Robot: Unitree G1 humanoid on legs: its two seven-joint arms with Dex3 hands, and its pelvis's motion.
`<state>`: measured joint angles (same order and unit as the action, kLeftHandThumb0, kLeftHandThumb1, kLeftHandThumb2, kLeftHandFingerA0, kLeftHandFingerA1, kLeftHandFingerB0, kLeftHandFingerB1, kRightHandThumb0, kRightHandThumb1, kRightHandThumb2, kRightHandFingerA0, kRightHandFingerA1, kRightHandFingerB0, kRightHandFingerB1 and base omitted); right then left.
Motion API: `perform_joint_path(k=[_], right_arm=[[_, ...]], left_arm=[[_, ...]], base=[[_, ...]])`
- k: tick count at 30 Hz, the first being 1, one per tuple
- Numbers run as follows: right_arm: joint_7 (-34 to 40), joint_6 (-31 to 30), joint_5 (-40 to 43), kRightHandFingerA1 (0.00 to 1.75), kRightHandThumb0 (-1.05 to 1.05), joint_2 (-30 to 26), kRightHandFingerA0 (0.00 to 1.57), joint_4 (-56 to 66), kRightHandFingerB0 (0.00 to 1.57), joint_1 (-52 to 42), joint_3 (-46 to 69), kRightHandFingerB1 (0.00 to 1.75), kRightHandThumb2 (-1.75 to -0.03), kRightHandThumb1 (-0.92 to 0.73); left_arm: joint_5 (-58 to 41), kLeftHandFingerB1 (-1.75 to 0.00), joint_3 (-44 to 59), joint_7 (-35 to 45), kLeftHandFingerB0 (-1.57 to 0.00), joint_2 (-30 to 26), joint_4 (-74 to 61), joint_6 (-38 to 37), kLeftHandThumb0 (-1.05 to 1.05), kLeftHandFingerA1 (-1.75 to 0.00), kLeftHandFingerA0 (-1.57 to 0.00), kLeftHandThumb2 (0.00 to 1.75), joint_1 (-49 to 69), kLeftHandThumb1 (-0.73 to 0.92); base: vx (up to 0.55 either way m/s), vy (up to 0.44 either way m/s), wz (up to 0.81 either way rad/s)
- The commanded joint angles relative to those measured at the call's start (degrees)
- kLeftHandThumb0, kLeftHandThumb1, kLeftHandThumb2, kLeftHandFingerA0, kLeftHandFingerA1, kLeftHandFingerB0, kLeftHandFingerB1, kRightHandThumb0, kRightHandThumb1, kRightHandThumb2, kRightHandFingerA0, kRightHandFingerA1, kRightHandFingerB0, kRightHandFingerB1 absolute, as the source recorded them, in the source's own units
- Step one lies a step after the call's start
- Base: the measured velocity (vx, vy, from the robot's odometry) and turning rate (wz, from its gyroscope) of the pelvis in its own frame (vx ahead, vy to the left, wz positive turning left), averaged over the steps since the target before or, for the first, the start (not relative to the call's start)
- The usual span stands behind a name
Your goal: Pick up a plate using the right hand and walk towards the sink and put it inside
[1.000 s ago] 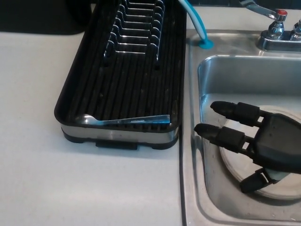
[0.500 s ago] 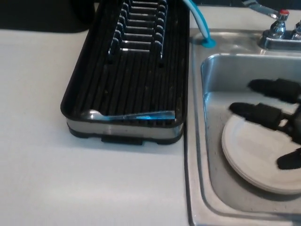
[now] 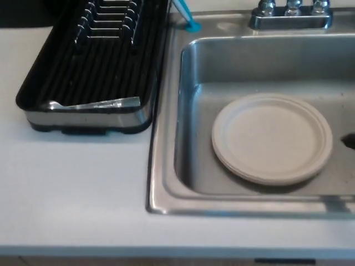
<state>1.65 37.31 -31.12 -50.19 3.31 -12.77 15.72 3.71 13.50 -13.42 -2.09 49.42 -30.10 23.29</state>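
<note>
Head view: we see the plate [image 3: 272, 137] lying flat, face up, on the sink [image 3: 166, 166] floor; being round, it shows no long axis. Only a fingertip of the right robot hand is visible. Left on the surface [image 3: 72, 188] sits a dish rack [image 3: 89, 72].

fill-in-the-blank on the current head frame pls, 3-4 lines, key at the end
1. The plate lies flat inside the ____.
2. The black dish rack sits on the counter to the ____ of the sink in the picture.
3. The faucet base stands at the ____ edge of the sink.
4. The number of robot hands clearly in view is ____.

Missing words: sink; left; far (back); zero
</note>
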Motion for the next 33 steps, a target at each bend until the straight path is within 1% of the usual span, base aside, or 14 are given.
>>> perform_joint_path(k=[1,3,5,9,10,18,19,22,23,25,26,30,31,33], right_arm=[[-5.1,15.3,37.2,0.49,-0.3,21.2,0.73,13.8,0.43,-46.3,57.6,0.38,-0.61,-0.7],[-4.1,15.6,37.3,0.49,-0.3,21.3,0.73,13.6,0.43,-47.3,57.5,0.38,-0.61,-0.7],[5.6,16.4,30.3,0.44,-0.29,20.8,0.76,-0.4,0.48,-42.6,65.4,0.38,-0.6,-0.69],[7.0,16.7,29.7,0.44,-0.29,20.9,0.76,-1.9,0.48,-42.9,66.1,0.38,-0.6,-0.69],[8.0,15.9,31.4,0.45,-0.27,19.5,0.81,-4.4,0.48,-42.5,69.7,0.37,-0.61,-0.69],[6.3,9.1,41.5,0.44,-0.24,16.4,0.76,-3.9,0.52,-45.2,81.5,0.4,-0.6,-0.68],[9.1,9.0,38.5,0.47,-0.28,13.8,0.88,-9.1,0.55,-44.7,84.6,0.41,-0.6,-0.66],[9.0,9.2,38.4,0.47,-0.28,13.4,0.88,-10.0,0.55,-44.7,85.2,0.41,-0.6,-0.66],[9.9,8.3,36.8,0.68,-0.4,13.4,0.91,-11.1,0.54,-44.1,84.9,0.57,-0.85,-0.51],[11.1,7.1,34.5,0.68,-0.4,13.4,0.91,-12.9,0.54,-43.0,84.6,0.57,-0.85,-0.51],[11.4,3.6,33.7,0.51,-0.32,14.7,1.01,-13.0,0.61,-41.7,82.7,0.42,-0.61,-0.64],[10.2,2.4,33.3,0.51,-0.32,15.0,1.01,-13.6,0.61,-40.4,82.8,0.42,-0.61,-0.64],[11.6,4.9,30.4,0.49,-0.28,14.8,0.97,-19.1,0.58,-37.1,78.3,0.4,-0.6,-0.65],[13.8,9.2,26.1,0.49,-0.28,14.4,0.97,-27.8,0.58,-32.0,71.7,0.4,-0.6,-0.65]], left_arm=[[-0.5,-1.42,1.4,-1.2,-1.42,-3.1,2.9,-3.8,0.08,-1.49,-1.51,1.5,1.6,0.83],[-0.6,-1.42,1.4,-1.2,-1.42,-3.1,2.9,-3.8,0.08,-1.49,-1.51,1.5,1.6,0.83],[-0.4,-1.47,1.6,-1.6,-1.5,-3.3,1.6,-3.9,0.12,-1.54,-1.57,1.51,2.1,0.79],[-0.4,-1.47,1.6,-1.7,-1.5,-3.3,1.4,-3.8,0.12,-1.54,-1.57,1.51,2.2,0.79],[0.1,-1.51,1.4,-1.9,-1.19,-3.9,1.6,-4.5,0.2,-1.66,-1.35,1.75,2.1,0.52],[-1.0,-1.47,1.8,-0.4,-1.22,-3.7,3.5,-4.1,0.17,-1.64,-1.39,1.75,0.0,0.52],[0.5,-1.45,0.9,-1.6,-1.21,-3.8,3.6,-3.6,0.18,-1.61,-1.36,1.75,-0.2,0.52],[0.7,-1.45,0.8,-1.7,-1.21,-3.8,3.7,-3.5,0.18,-1.61,-1.36,1.75,-0.2,0.52],[0.9,-1.39,0.6,-1.7,-1.43,-3.9,3.7,-3.9,0.09,-1.46,-1.51,1.44,-0.1,0.74],[1.2,-1.39,0.4,-1.7,-1.43,-4.1,3.8,-4.4,0.09,-1.46,-1.51,1.44,0.1,0.74],[1.1,-1.38,0.5,-1.9,-1.41,-4.0,3.0,-3.6,0.1,-1.45,-1.5,1.45,0.5,0.75],[1.1,-1.38,0.6,-2.1,-1.41,-4.0,2.8,-3.4,0.1,-1.45,-1.5,1.45,0.6,0.75],[0.2,-1.49,1.0,-1.6,-1.21,-3.8,3.6,-3.6,0.18,-1.65,-1.35,1.75,0.2,0.53],[-1.0,-1.49,1.7,-0.9,-1.21,-3.4,4.9,-4.0,0.18,-1.65,-1.35,1.75,-0.6,0.53]], base=[[-0.2,0.05,0.08],[-0.23,0.099,0.02],[-0.28,0.179,0.01],[-0.33,0.332,0.02],[-0.33,0.326,0.03],[-0.28,0.065,-0.02],[-0.27,-0.068,-0.01],[-0.31,-0.106,-0.02],[-0.23,-0.273,-0.2],[-0.25,-0.226,-0.19],[-0.2,-0.076,-0.11],[-0.18,-0.031,-0.08],[-0.15,0.027,-0.03],[-0.13,0.066,0.0]])
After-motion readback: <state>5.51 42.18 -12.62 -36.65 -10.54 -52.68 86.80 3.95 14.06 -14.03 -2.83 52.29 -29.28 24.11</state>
